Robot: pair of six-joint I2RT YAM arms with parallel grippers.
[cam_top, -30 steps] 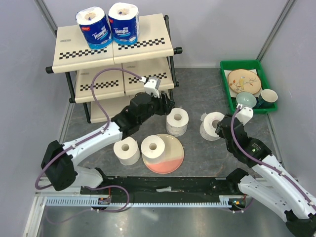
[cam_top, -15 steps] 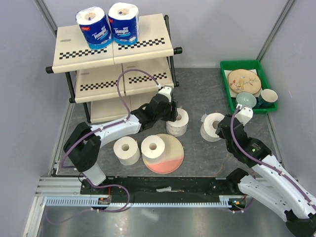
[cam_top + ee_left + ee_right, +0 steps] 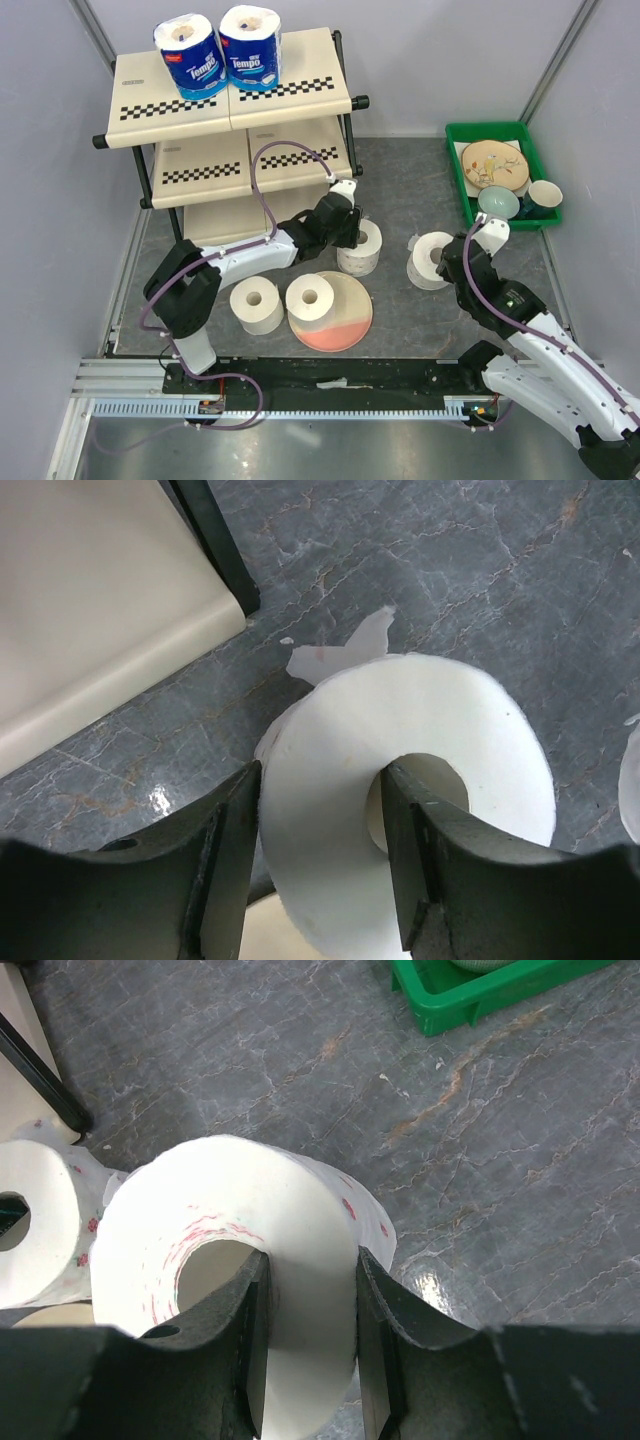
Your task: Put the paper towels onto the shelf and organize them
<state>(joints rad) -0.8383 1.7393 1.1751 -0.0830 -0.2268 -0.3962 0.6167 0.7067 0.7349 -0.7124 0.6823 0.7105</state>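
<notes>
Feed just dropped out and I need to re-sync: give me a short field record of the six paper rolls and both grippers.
shelf top tier: two wrapped rolls, upright
left gripper: closing on centre roll, one finger in its core
right gripper: shut on right roll, one finger in its core
loose roll: on the table, untouched
plate roll: standing on pink plate

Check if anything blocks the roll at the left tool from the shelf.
Nothing visible. The left tool is closing on the roll's wall, just right of the shelf; only bare tabletop lies between, with the shelf's black corner post beside that path.
</notes>
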